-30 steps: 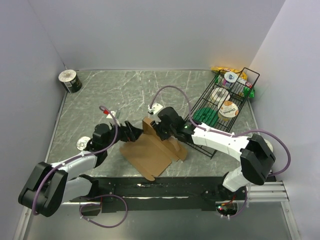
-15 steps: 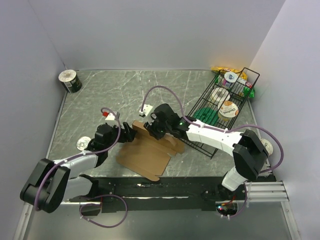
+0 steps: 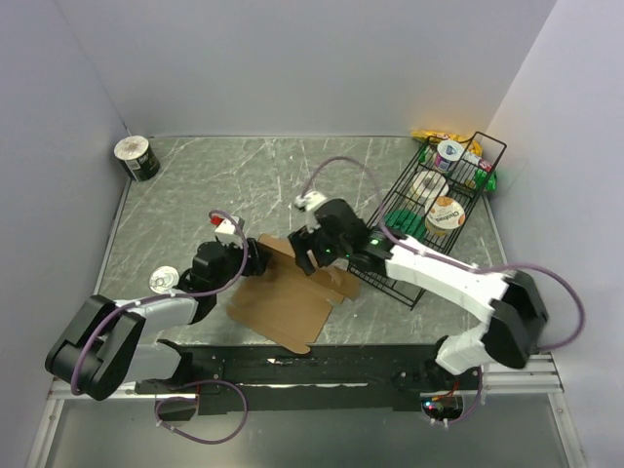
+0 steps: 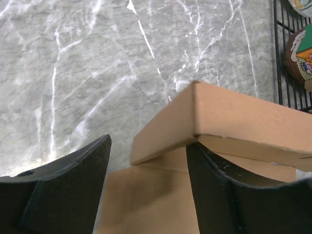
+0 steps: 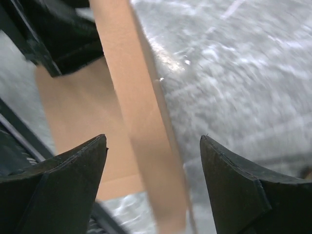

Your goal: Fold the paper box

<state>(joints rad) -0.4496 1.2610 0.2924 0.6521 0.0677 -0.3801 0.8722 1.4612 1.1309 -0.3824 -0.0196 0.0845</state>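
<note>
Top external view: left end effector [image 3: 259, 256] and right end effector [image 3: 308, 261], both apart, sit around the paper box [image 3: 288, 304] flap [image 3: 281, 251]. They should fold slowly along its crease.

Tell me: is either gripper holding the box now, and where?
Neither clamps the paper box. The right gripper stands open astride its raised flap; the left gripper open around the flap's corner.

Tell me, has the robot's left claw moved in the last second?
Yes. The left gripper has slid right, away from the can in the far-left corner and toward the black wire basket.
</note>
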